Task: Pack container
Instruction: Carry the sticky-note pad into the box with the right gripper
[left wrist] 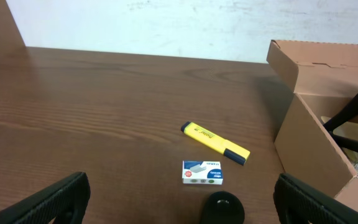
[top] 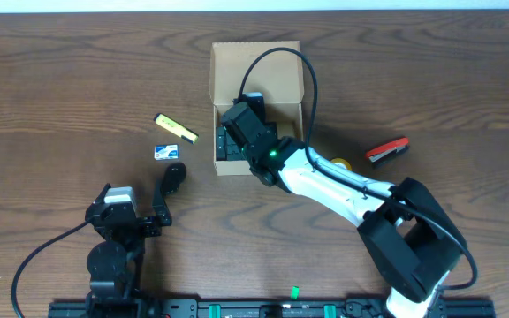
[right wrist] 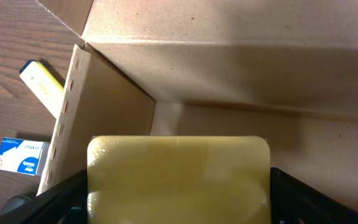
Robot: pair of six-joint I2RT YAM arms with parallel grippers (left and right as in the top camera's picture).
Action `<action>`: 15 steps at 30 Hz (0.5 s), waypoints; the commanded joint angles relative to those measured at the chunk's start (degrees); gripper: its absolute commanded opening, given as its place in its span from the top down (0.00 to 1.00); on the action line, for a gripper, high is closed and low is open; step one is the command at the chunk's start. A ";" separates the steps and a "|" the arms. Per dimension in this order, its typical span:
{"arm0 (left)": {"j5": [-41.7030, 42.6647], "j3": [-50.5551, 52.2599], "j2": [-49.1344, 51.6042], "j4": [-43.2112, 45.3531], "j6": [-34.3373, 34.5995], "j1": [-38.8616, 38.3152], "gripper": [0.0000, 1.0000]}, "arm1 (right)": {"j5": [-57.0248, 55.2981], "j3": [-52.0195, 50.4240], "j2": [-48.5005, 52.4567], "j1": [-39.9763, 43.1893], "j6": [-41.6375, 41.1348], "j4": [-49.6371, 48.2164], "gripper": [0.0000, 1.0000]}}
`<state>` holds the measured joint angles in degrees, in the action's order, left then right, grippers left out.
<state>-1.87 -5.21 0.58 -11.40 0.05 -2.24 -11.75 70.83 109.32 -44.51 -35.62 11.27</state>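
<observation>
Left gripper (left wrist: 180, 193): parked well above the table's near left, fingers spread wide, nothing between them.

Ahead of it, on the bare wood: a yellow highlighter (top: 176, 128) and just beside it a small blue-white packet (top: 165, 151). Neither is packed. A black rounded thing (left wrist: 222, 208) sits near the packet; cannot tell what it is.

Container (top: 237, 62): at table centre, toward the far edge, flap thrown back, mouth open upward.

Right gripper (right wrist: 178, 180): reached down inside the container. A pale yellow block (right wrist: 179, 155) lies between its fingers, low in the box, clear of the back wall. The fingers flank the block's sides; cannot tell whether they pinch it or stand just clear.

Right of the container: a small yellow item (top: 339, 163), half hidden by the arm, and further right a red stapler (top: 387, 152), both on the table.

Judgement: early to midway. The block is in or nearly in; at least four items remain outside, and the flap is not closed.
</observation>
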 commanded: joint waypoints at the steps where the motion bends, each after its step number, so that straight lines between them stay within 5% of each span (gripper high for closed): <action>1: -0.02 1.68 -0.35 -0.44 0.35 0.35 0.05 | -0.02 1.29 0.11 -0.52 -0.74 -0.13 0.12; 15: -0.02 1.68 -0.35 -0.44 0.35 0.35 0.05 | 0.07 1.44 0.04 0.20 -0.09 -0.07 0.12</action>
<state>-1.87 -5.21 0.58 -11.40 0.05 -2.24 -11.38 70.83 109.32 -44.49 -35.59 11.22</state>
